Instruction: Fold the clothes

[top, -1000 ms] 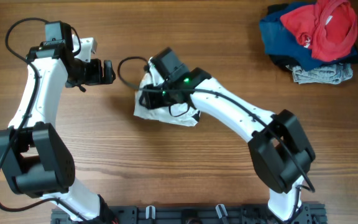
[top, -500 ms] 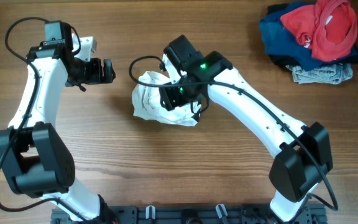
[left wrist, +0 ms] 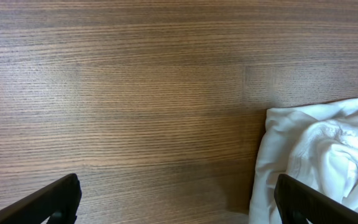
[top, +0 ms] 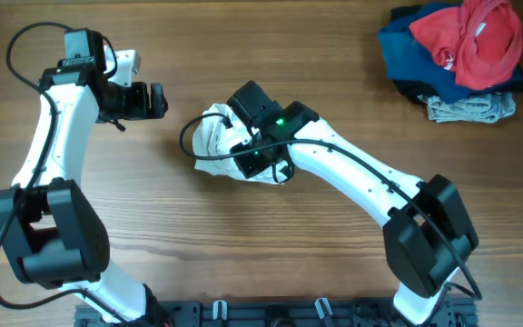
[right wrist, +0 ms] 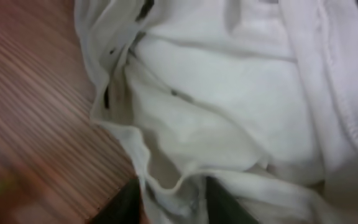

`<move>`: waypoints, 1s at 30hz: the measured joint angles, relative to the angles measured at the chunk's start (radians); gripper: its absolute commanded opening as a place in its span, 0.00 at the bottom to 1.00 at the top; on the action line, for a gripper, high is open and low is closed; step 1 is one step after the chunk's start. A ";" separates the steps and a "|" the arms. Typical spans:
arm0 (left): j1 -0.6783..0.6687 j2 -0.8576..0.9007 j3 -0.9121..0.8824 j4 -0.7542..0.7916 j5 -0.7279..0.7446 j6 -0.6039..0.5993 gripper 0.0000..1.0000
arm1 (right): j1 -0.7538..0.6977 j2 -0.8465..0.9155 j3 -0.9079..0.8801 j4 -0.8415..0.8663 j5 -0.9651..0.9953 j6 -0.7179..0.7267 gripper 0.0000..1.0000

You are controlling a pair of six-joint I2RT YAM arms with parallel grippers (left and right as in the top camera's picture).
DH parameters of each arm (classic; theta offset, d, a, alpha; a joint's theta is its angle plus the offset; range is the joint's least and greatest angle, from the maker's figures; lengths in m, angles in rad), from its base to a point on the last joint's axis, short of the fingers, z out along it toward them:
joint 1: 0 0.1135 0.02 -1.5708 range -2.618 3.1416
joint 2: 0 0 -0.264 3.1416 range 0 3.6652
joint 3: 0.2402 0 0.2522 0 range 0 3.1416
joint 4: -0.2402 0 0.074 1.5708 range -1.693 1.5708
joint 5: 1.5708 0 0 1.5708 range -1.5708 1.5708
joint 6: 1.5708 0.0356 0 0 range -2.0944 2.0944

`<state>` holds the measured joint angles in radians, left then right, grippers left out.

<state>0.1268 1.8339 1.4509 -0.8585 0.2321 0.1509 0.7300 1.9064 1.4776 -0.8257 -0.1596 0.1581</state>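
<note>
Folding looks barely begun: the T-shirt (top: pixel 209 142) lies crumpled, right gripper (top: pixel 258 162) raised at its lifted cloth, its grip unclear through blur; left gripper (top: pixel 159 100), at ten o'clock, gapes empty.

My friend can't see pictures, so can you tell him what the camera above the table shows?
The robot's right hand is raised over a crumpled white T-shirt in the middle of a wooden table. Its left hand hangs beside it, touching nothing, and a pile of red, navy and grey clothes sits in the far corner.
</note>
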 measured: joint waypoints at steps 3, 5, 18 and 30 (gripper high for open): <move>0.016 0.000 0.000 0.007 -0.006 0.000 1.00 | 0.000 0.014 0.000 0.035 0.011 -0.003 0.04; 0.047 0.000 0.000 0.012 -0.011 0.000 1.00 | 0.003 0.016 0.000 0.041 0.013 -0.006 0.04; 0.156 0.000 0.000 0.022 -0.019 -0.041 1.00 | 0.315 0.023 0.042 0.045 -0.016 -0.036 0.37; 0.157 0.000 0.000 0.026 -0.019 -0.045 1.00 | 0.138 0.023 0.206 0.050 0.090 -0.074 0.66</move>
<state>0.2836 1.8339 1.4509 -0.8330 0.2131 0.1059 0.8677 1.9297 1.6833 -0.7753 -0.0700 0.0841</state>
